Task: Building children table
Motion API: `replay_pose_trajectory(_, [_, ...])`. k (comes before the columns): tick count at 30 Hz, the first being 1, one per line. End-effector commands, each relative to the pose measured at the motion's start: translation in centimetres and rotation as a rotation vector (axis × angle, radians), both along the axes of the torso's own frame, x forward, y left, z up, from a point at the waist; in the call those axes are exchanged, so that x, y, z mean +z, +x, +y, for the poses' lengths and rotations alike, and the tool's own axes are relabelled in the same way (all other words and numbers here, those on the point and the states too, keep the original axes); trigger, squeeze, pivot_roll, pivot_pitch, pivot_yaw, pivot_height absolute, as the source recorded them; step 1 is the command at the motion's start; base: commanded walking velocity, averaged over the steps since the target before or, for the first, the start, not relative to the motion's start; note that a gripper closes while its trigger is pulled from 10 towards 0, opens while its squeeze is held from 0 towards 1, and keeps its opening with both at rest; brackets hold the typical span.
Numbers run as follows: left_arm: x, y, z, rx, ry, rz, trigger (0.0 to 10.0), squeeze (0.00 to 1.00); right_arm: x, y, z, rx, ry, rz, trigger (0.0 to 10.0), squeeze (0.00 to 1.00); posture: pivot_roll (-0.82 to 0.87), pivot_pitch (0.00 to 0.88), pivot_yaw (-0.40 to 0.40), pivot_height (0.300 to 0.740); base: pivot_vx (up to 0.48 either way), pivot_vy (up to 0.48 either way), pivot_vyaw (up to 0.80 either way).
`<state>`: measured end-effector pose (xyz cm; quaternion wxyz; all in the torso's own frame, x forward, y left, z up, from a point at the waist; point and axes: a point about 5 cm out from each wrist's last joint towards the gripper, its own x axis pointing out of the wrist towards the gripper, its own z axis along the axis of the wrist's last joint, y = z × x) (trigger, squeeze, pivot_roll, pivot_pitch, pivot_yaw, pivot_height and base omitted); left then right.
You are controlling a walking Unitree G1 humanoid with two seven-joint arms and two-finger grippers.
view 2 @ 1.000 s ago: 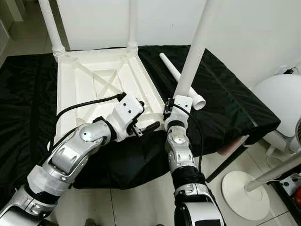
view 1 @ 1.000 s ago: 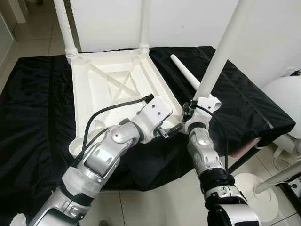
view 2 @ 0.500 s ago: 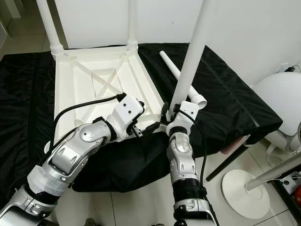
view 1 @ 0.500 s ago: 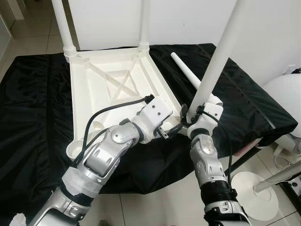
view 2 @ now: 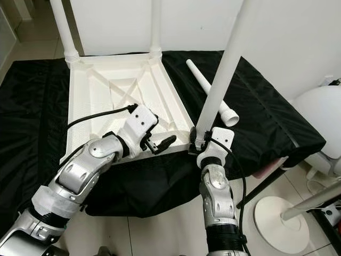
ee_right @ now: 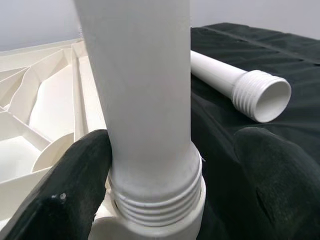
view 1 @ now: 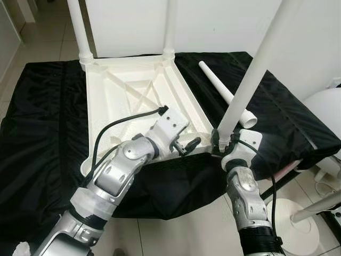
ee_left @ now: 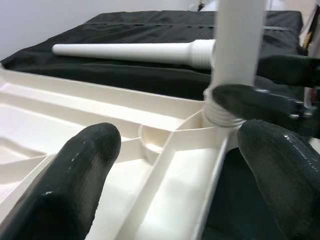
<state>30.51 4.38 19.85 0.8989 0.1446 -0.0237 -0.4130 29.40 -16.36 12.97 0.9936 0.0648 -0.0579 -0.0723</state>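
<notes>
The right claw (view 1: 219, 145) is open around the standing white leg (view 1: 250, 80) by its ridged end at the upside-down table top's (view 1: 128, 101) near corner, the left claw (view 1: 187, 145) gapes empty over the rim, and a loose leg (ee_right: 235, 82) lies on black cloth (view 1: 37, 128) at 1 o'clock.
</notes>
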Motion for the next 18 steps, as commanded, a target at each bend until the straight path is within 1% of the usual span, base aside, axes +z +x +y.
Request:
replay_pose_trajectory(1, [-0.2, 0.2, 0.3, 0.002, 0.003, 0.01, 10.0, 0.0, -1.0, -0.8, -1.5, -0.052, -0.013, 0.034, 10.0, 0.0, -0.01, 0.041, -0.023, 0.74, 0.0, 0.0, 0.0])
replay_pose_trajectory(2, [-0.4, 0.5, 0.9, 0.037, -0.001, 0.015, 10.0, 0.0, -0.9, -1.4, -1.6, -0.037, -0.014, 0.012, 10.0, 0.0, -0.01, 0.044, -0.019, 0.74, 0.0, 0.0, 0.0])
replay_pose_trajectory(3, [-0.4, 0.7, 1.1, 0.052, -0.004, 0.017, 10.0, 0.0, -0.8, -1.7, -1.6, -0.028, -0.015, 0.008, 10.0, 0.0, -0.01, 0.044, -0.019, 0.74, 0.0, 0.0, 0.0])
replay_pose_trajectory(7, [-0.4, 1.0, 1.6, 0.089, -0.016, 0.018, 10.0, 0.0, -0.9, -2.1, -1.7, -0.026, -0.012, 0.01, 10.0, 0.0, -0.02, 0.049, -0.014, 0.74, 0.0, 0.0, 0.0])
replay_pose_trajectory(9, [-0.6, 1.8, 2.9, 0.205, -0.099, 0.046, 10.0, 0.0, -1.9, -2.8, -2.4, -0.043, -0.024, 0.051, 10.0, 0.0, -0.02, 0.051, -0.012, 0.74, 0.0, 0.0, 0.0])
replay_pose_trajectory(10, [-0.6, 1.8, 2.9, 0.205, -0.099, 0.046, 10.0, 0.0, -1.9, -2.8, -2.4, -0.043, -0.024, 0.051, 10.0, 0.0, -0.02, 0.051, -0.012, 0.74, 0.0, 0.0, 0.0])
replay_pose_trajectory(12, [-0.9, 2.2, 4.1, 0.307, -0.202, 0.078, 10.0, 0.0, -2.4, -3.2, -3.0, -0.053, -0.043, 0.066, 10.0, 0.0, -0.02, 0.058, -0.011, 0.74, 0.0, 0.0, 0.0])
replay_pose_trajectory(14, [-0.9, 2.2, 4.1, 0.307, -0.202, 0.078, 10.0, 0.0, -2.4, -3.2, -3.0, -0.053, -0.043, 0.066, 10.0, 0.0, -0.02, 0.058, -0.011, 0.74, 0.0, 0.0, 0.0])
replay_pose_trajectory(16, [-1.1, 2.1, 4.9, 0.371, -0.315, 0.093, 10.0, 0.0, -1.7, -3.5, -3.2, -0.053, -0.051, 0.01, 10.0, 0.0, -0.03, 0.075, -0.003, 0.74, 0.0, 0.0, 0.0])
replay_pose_trajectory(17, [-1.2, 1.9, 5.1, 0.388, -0.358, 0.089, 10.0, 0.0, -1.2, -3.6, -3.2, -0.049, -0.055, -0.022, 10.0, 0.0, -0.03, 0.076, -0.001, 0.74, 0.0, 0.0, 0.0])
replay_pose_trajectory(18, [-1.2, 1.9, 5.1, 0.388, -0.358, 0.089, 10.0, 0.0, -1.2, -3.6, -3.2, -0.049, -0.055, -0.022, 10.0, 0.0, -0.03, 0.076, -0.001, 0.74, 0.0, 0.0, 0.0])
